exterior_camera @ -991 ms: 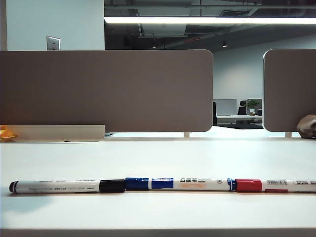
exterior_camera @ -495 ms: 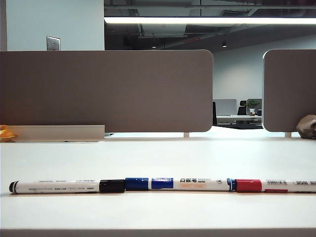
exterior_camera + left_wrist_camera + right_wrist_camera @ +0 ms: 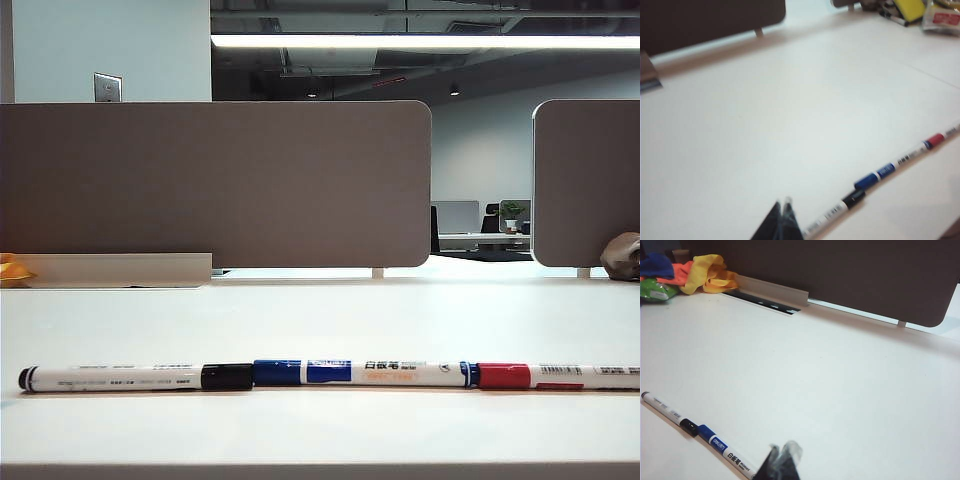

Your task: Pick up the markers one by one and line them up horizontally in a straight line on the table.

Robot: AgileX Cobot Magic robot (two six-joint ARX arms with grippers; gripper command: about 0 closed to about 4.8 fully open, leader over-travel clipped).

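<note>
Since the earlier exterior frames a soft shadow at the near left corner of the plain white table (image 3: pixel 320 320) has gone; the three markers have not moved.

The left gripper (image 3: pixel 782 206) shows only as two dark fingertips pressed together, with nothing between them. It hangs above the table and touches nothing. Just beside it lies the white-barrelled marker with the black cap (image 3: pixel 832 214); farther from this gripper, along the same line, come the white marker with the blue cap and blue band (image 3: pixel 885 172) and then the white marker with the red cap (image 3: pixel 940 137).

The right gripper (image 3: pixel 782 450) is also closed, its dark tips together and empty, above the table. The blue-capped marker runs up to its tips and its far end goes behind them, so I cannot tell if there is contact. Beyond the blue marker, away from this gripper, the black-capped marker lies end to end with it.

In the exterior view no arm is visible. The three markers lie in one straight row across the near part of the table, end to end. The red marker is cut off by the right edge. The left wrist view is blurred, so the print on the barrels is not readable there. The brown-grey partition panel (image 3: pixel 215 185) stands behind.
</note>
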